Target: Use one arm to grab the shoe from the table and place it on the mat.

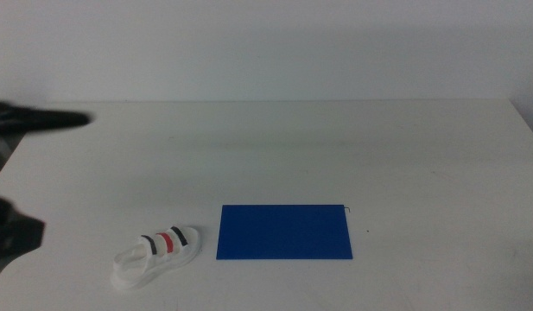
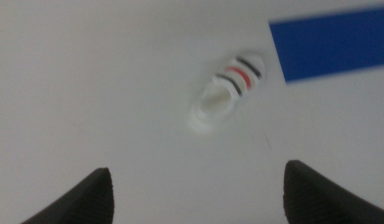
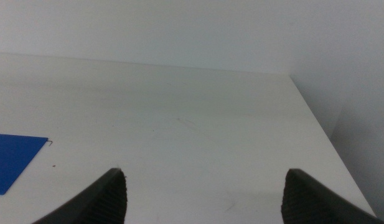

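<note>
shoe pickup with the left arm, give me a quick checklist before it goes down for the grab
1. Left gripper open: ok, jaws wide apart.
2. Shoe free on the table, nothing touching it: ok.
3. Shoe between the left jaws: not ok, it lies ahead of them, off the jaws' centre line.
4. Blue mat bare: ok.
5. Shoe clear of the mat edge: ok, small gap.
6. Right gripper out of the way: ok, over the table's far right side, open.

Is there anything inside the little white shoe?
The shoe looks empty: only its white inside shows at the open heel. The part under the straps is covered. It lies on the table, beside the blue mat.
</note>
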